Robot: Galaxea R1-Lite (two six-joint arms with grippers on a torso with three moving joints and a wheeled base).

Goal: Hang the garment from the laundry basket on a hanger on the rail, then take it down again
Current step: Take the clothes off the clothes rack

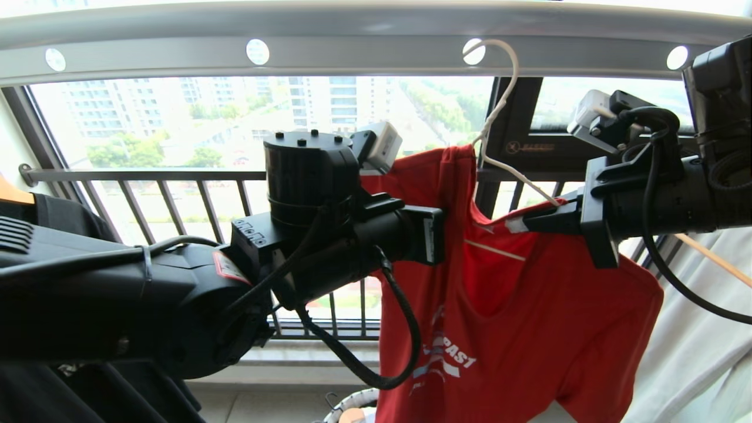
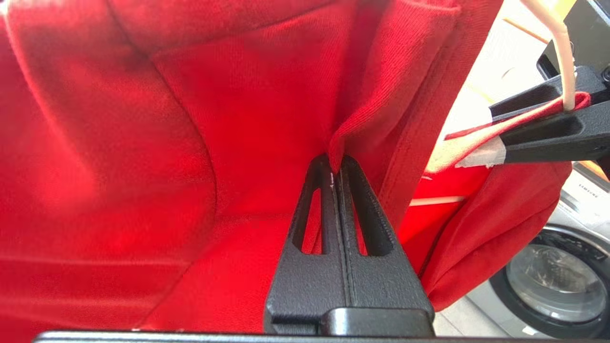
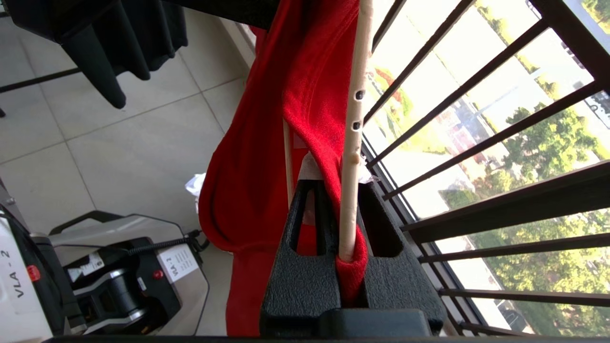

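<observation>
Where the head view looks up at the rail [image 1: 376,56], the garment [image 1: 517,317] is seen draped on the hanger [image 1: 499,106], whose hook sits in a rail hole. By the left wrist view, the left gripper [image 2: 335,174] is shown pinched together on a red fabric fold. By the right wrist view, the right gripper [image 3: 340,190] is shown clamped on hanger arm and cloth.

both arms [image 1: 329,235] matte black, thick looped cables, white camera boxes on wrists, slotted wedge fingers [image 2: 340,224], taped tips.
</observation>
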